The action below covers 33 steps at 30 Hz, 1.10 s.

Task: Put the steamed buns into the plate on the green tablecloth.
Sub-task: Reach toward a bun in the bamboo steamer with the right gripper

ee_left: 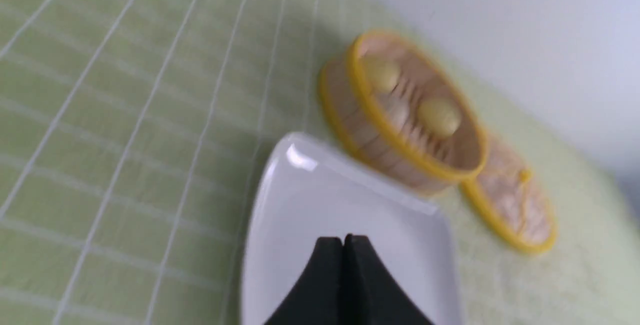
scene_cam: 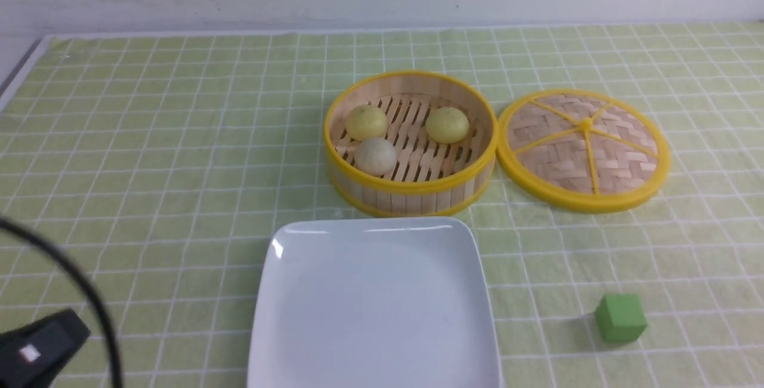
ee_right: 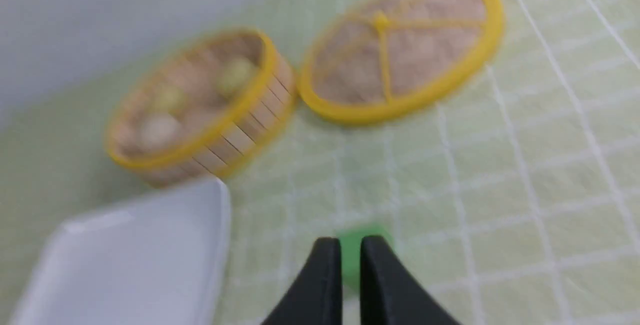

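Three steamed buns lie in the round bamboo steamer (scene_cam: 412, 188): two pale yellow ones (scene_cam: 366, 122) (scene_cam: 447, 125) and an off-white one (scene_cam: 375, 156). The white square plate (scene_cam: 373, 304) sits empty on the green tablecloth (scene_cam: 149, 137), just in front of the steamer. My left gripper (ee_left: 343, 239) is shut and empty, above the tablecloth well left of the plate. My right gripper (ee_right: 350, 241) is empty, its jaws only a narrow slit apart, held well back from the green cube (ee_right: 352, 260). It does not show in the front view.
The steamer's woven lid (scene_cam: 584, 149) lies flat to the right of the steamer. A green cube (scene_cam: 621, 317) sits right of the plate. A black part of my left arm (scene_cam: 36, 349) and its cable show at the front left.
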Motion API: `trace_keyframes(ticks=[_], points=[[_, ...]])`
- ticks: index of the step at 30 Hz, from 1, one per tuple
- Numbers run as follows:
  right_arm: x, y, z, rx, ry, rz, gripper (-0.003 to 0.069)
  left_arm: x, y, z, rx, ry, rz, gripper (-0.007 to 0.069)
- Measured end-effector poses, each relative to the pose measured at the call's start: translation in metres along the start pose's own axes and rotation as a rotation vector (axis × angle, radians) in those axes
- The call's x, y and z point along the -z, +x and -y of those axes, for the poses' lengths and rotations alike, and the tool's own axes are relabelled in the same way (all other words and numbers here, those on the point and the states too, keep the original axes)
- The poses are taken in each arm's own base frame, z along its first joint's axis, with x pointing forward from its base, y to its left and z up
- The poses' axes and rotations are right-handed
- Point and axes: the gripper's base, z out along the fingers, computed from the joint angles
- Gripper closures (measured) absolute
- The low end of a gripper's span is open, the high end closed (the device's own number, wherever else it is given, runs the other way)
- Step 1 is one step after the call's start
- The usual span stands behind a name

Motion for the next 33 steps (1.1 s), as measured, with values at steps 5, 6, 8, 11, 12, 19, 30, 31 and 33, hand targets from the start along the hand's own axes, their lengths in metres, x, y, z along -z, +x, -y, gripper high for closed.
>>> trace_keyframes(ticks=[5,6,8,11,12,19,30,31,33], points=[[-0.045,-0.025,-0.017,0.051,0.061,-0.394,0.0673,-0.033,-0.016,-0.001,-0.085,-0.202,-0.331,0.0622],[-0.054,-0.026,-0.023,0.105,0.018,-0.441,0.0673,-0.041,-0.018,-0.002,-0.095,-0.219,-0.371,0.0622],[-0.076,-0.031,-0.043,0.182,-0.134,-0.530,0.0669,-0.055,-0.024,-0.002,-0.132,-0.232,-0.435,0.0622],[-0.105,-0.039,-0.072,0.252,-0.309,-0.591,0.0654,-0.072,-0.025,-0.004,-0.150,-0.233,-0.514,0.0622],[-0.116,-0.042,-0.081,0.280,-0.347,-0.608,0.0645,-0.075,-0.024,-0.005,-0.148,-0.231,-0.533,0.0621],[-0.214,-0.080,-0.126,0.408,-0.373,-0.648,0.0553,-0.088,-0.024,-0.008,-0.145,-0.240,-0.579,0.0606],[-0.354,-0.108,-0.162,0.553,-0.199,-0.786,0.0316,-0.088,-0.024,-0.008,-0.169,-0.236,-0.584,0.0570],[-0.363,-0.117,-0.171,0.574,-0.172,-0.750,0.0293,-0.087,-0.024,-0.008,-0.169,-0.236,-0.585,0.0560],[-0.373,-0.122,-0.179,0.581,-0.157,-0.701,0.0284,-0.087,-0.024,-0.008,-0.169,-0.236,-0.586,0.0550]])
